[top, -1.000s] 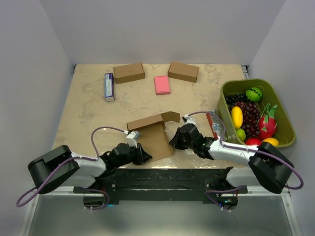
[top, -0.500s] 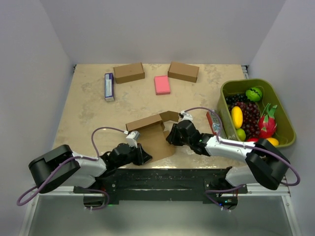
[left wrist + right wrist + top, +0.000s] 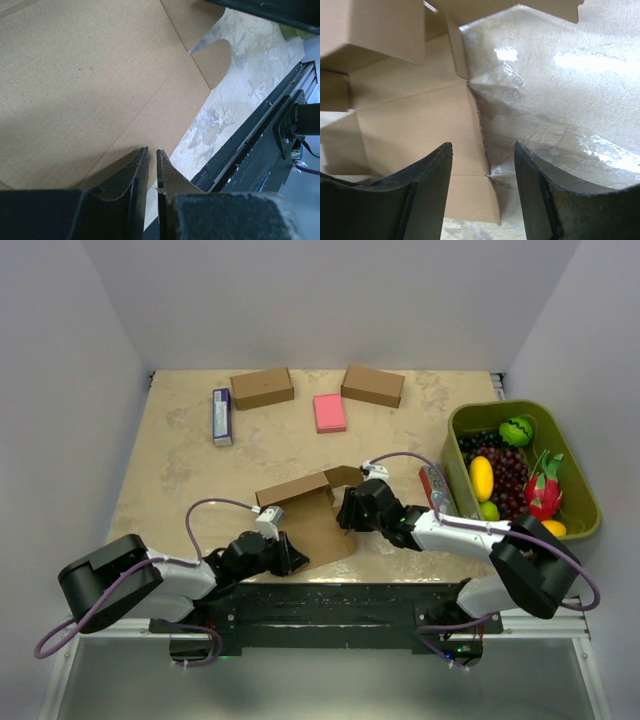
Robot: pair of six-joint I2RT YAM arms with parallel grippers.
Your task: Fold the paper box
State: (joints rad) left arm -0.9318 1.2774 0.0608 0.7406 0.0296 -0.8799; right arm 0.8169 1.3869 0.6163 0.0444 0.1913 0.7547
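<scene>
Jaws of the left gripper (image 3: 150, 152) are closed to a slit at the near edge of the paper box (image 3: 312, 520), seemingly pinching cardboard; those of the right gripper (image 3: 482, 150) stand wide, empty, astride its right edge. The half-raised box lies by the middle of the worktop's near edge; the left should anchor it while the right lifts the side flap along its crease. Over the last second the right gripper has crept forward; the left stayed put; a green fruit bin (image 3: 500, 408) sits at the right edge.
</scene>
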